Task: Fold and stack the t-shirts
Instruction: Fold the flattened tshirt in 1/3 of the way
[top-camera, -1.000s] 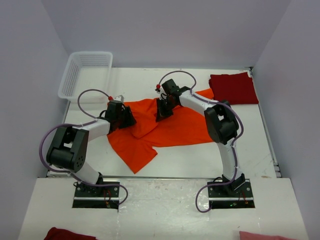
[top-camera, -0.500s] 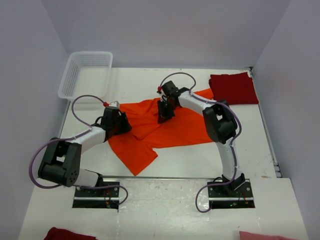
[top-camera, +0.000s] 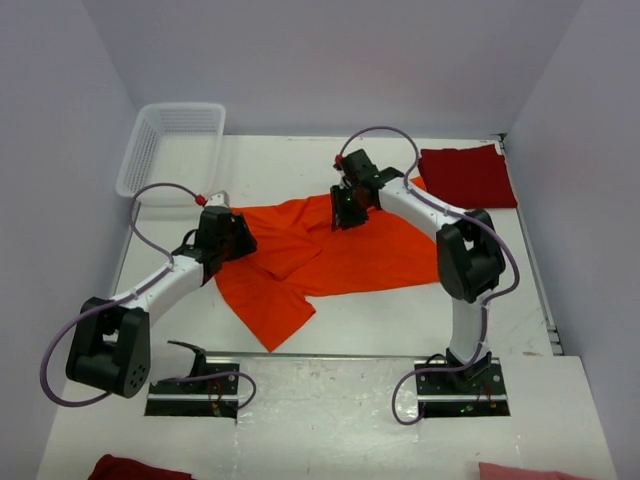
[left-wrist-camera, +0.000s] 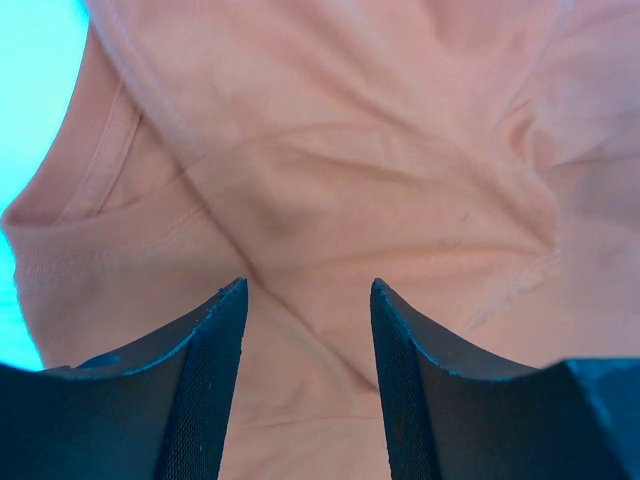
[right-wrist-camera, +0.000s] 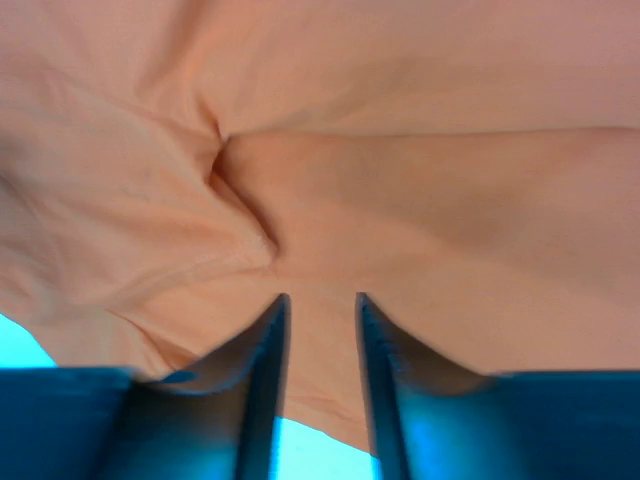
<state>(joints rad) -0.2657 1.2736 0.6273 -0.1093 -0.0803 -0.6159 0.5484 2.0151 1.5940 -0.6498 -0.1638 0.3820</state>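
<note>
Both arms have shifted since the earlier frames: the right gripper (top-camera: 348, 205) has moved back and to the right along the far edge of the orange t-shirt (top-camera: 340, 255), and the left gripper (top-camera: 225, 235) has slid left to the shirt's left edge as its arm stretches out; the bunched fold that stood under the right gripper now lies flatter.

Seen from the right wrist, the fingers (right-wrist-camera: 262, 370) stand a narrow slot apart with nothing pinched between them; cloth shows through the gap, and a small puckered crease sits just ahead of the tips. Seen from the left wrist, the jaws stand wider apart, empty, over a seam and wrinkles.

From above neither opening can be judged (the black wrist bodies cover the fingertips); whether any tip touches the cloth I cannot tell.

The orange t-shirt lies spread and rumpled at mid-table (top-camera: 280, 165); the dark red t-shirt (top-camera: 468, 175) lies folded at the far right corner, seen only from above, as is the white basket (top-camera: 140, 160) at the far left. The wrist cameras wash orange to pale peach and the table to cyan; a dark red scrap (top-camera: 135, 468) and a pink scrap (top-camera: 525, 471) are cut off by the lower edge.
</note>
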